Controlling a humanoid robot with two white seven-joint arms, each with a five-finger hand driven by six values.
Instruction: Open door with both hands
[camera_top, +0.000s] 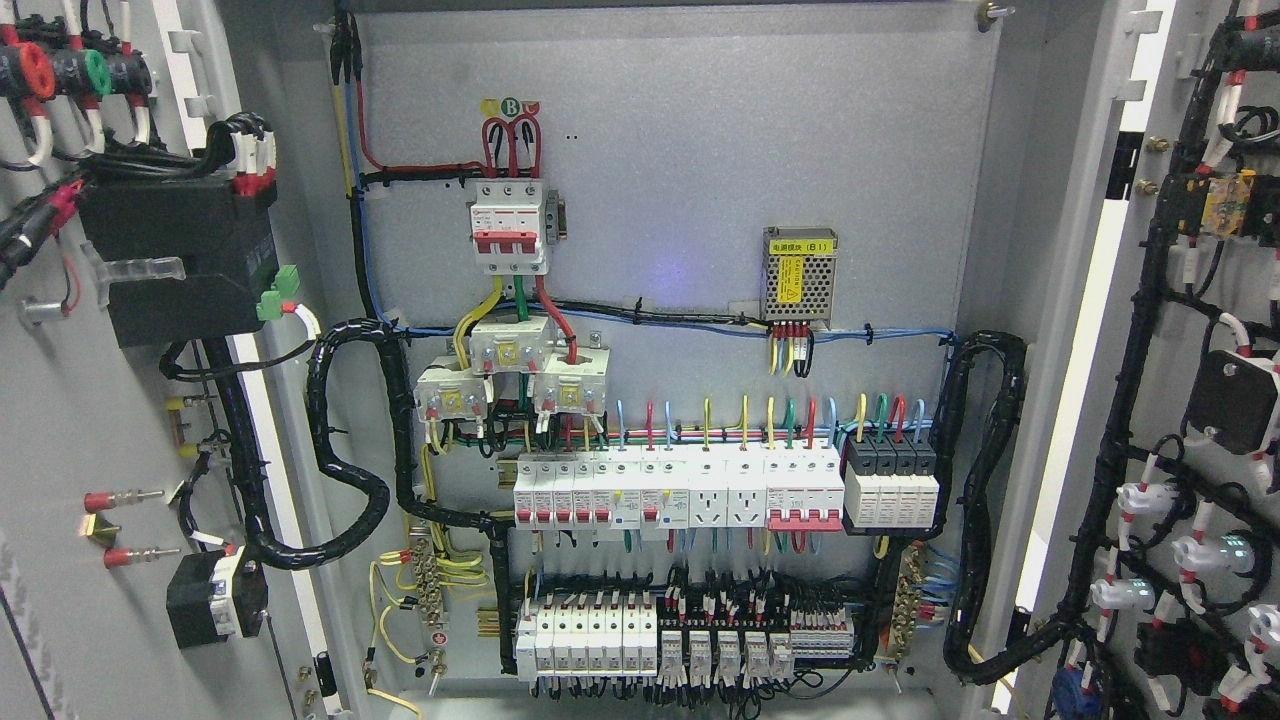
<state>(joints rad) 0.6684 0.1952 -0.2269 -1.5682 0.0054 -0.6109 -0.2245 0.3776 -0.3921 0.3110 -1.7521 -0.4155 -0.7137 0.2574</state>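
Both doors — left door (90, 420), right door (1200, 400) — swung wide, cabinet (680, 200) wiring exposed; hands prob. out of shot.

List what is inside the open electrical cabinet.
On the cabinet's grey back panel: a red-handled main breaker, a mesh-cased power supply, two breaker rows and black corrugated conduit. Wiring behind the devices is partly visible. Neither hand shows.

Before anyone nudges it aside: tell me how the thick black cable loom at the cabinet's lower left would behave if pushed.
The black cable loom would probably flex, since it hangs in a loose curve. It likely springs back, being fixed at both ends. It looks bulky, so probably fairly stiff.
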